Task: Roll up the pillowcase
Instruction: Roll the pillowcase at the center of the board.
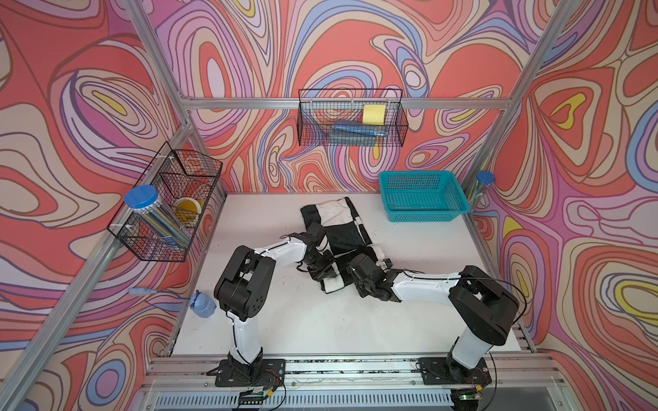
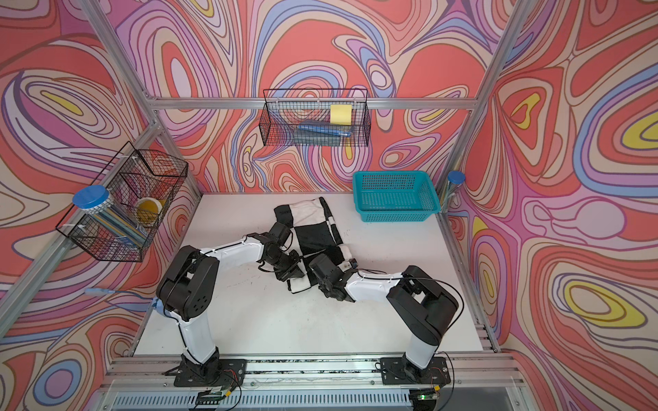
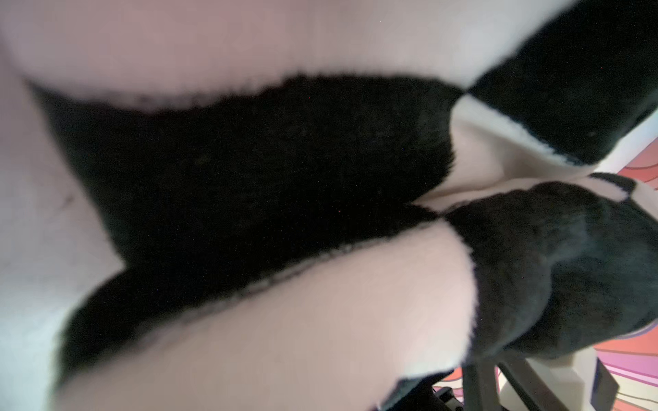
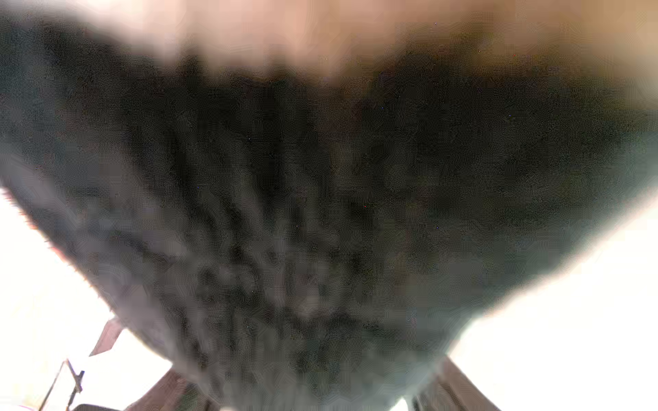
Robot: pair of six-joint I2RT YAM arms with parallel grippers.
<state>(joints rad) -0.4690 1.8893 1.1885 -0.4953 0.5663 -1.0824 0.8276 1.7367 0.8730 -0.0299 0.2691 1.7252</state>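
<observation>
Fuzzy checkered pillowcase (image 3: 249, 170) smothers both wrist views, lying in the middle of the table (image 1: 285, 320). We find the left gripper (image 1: 324, 273) shut among its folds and the right gripper (image 1: 352, 274) spread wide, its hold unclear. The slack plush could spring unrolled.

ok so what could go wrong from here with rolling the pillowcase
The pillowcase lies as a slanted strip with only its near end gathered, so the roll may go crooked or loose. The left gripper and right gripper crowd that end and could bump. Fabric smothers both wrist views, so a slipping grip may go unseen.
</observation>
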